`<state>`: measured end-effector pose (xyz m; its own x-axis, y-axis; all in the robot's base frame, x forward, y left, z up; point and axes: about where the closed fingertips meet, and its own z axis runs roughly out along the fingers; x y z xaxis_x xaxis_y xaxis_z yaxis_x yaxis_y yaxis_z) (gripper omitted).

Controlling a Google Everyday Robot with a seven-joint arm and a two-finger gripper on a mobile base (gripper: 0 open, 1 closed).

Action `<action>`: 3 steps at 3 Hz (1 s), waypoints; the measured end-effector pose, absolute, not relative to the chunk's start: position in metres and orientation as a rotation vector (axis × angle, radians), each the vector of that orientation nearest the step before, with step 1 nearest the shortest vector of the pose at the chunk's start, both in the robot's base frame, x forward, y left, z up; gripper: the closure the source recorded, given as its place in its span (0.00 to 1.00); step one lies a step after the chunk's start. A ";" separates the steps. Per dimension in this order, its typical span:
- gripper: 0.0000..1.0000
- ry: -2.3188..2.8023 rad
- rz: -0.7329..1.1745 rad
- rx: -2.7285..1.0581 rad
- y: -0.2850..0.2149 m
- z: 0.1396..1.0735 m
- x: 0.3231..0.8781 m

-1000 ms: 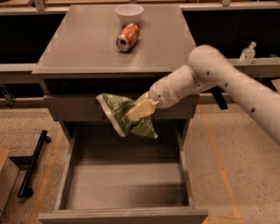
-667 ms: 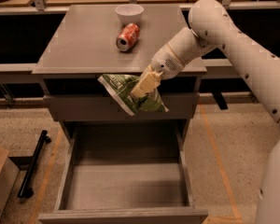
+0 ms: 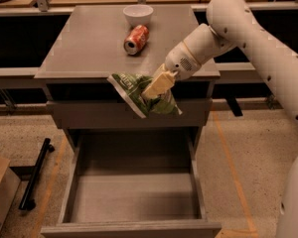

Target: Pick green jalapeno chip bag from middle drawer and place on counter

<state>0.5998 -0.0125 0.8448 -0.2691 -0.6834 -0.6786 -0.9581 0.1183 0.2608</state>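
Holding the green jalapeno chip bag (image 3: 130, 87) clamped in the fingers of the gripper (image 3: 156, 86) at frame centre, I should raise it above the counter (image 3: 89, 43) edge before releasing.

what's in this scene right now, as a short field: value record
gripper: gripper shut on the green jalapeno chip bag
bag position: in the air, in front of the front edge of the counter, not yet on it
below bag: upper drawer, closed
on counter: orange-red soda can lying on its side, white bowl behind it
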 end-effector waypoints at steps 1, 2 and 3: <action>1.00 1.981 0.768 -1.567 -0.016 0.885 0.616; 1.00 1.918 0.506 -1.567 -0.019 0.952 0.632; 1.00 1.848 0.315 -1.539 -0.019 0.992 0.659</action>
<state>0.6586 -0.0192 0.9920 -0.0482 -0.7628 -0.6448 -0.9333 0.2644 -0.2430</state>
